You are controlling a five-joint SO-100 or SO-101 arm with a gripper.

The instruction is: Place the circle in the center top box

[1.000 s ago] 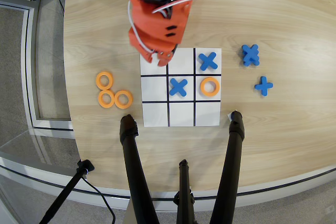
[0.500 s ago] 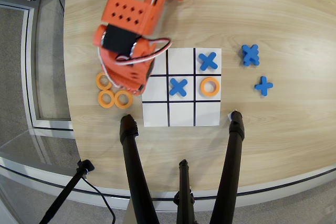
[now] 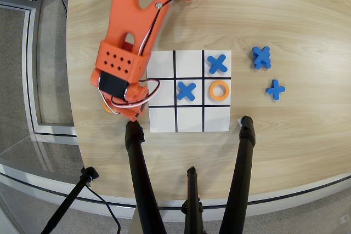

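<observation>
The white nine-cell grid (image 3: 162, 119) lies in the middle of the wooden table. One orange ring (image 3: 219, 90) lies in the grid's right middle cell. Blue crosses lie in the centre cell (image 3: 186, 91) and the top right cell (image 3: 218, 63). The middle cell of the top row (image 3: 189, 63) is bare. My orange arm reaches down from the top to the grid's left edge. Its gripper (image 3: 125, 111) points down just left of the grid, and the wrist body hides the fingers. An orange curved piece (image 3: 106, 106), possibly another ring, peeks out beneath it on the table.
Stacked blue crosses (image 3: 261, 57) and a single blue cross (image 3: 275, 89) lie right of the grid. Black tripod legs (image 3: 136, 152) (image 3: 245, 141) stand just below the grid. The table edge (image 3: 74, 119) runs close on the left.
</observation>
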